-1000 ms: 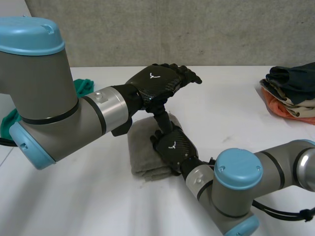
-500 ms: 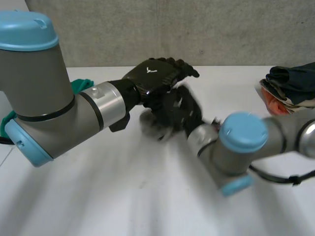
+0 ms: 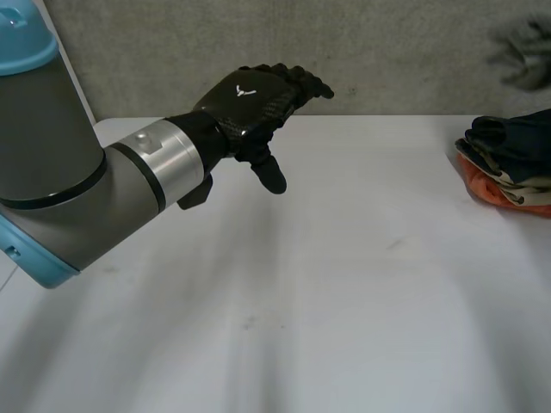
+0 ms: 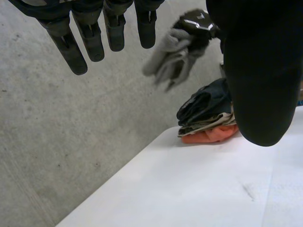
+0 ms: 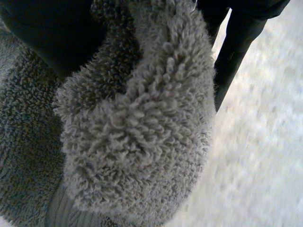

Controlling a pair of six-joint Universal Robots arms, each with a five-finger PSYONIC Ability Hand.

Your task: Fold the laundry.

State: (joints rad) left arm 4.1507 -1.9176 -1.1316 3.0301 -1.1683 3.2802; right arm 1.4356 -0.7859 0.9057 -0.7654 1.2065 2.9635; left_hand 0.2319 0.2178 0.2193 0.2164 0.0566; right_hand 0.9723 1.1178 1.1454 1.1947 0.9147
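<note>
At the left, the left arm (image 3: 60, 172) reaches over the white bench (image 3: 344, 292). The left hand (image 3: 250, 95) hovers above the bench with its fingers (image 4: 71, 52) straight and spread and the thumb hanging down, holding nothing. At the far right edge of the bench lies a pile of folded clothes (image 3: 508, 159), dark on top and orange beneath. Above that pile, the right hand (image 4: 198, 21) is clenched round the bunched grey towel (image 4: 168, 56), held in the air in front of the concrete wall (image 3: 387, 52).
</note>
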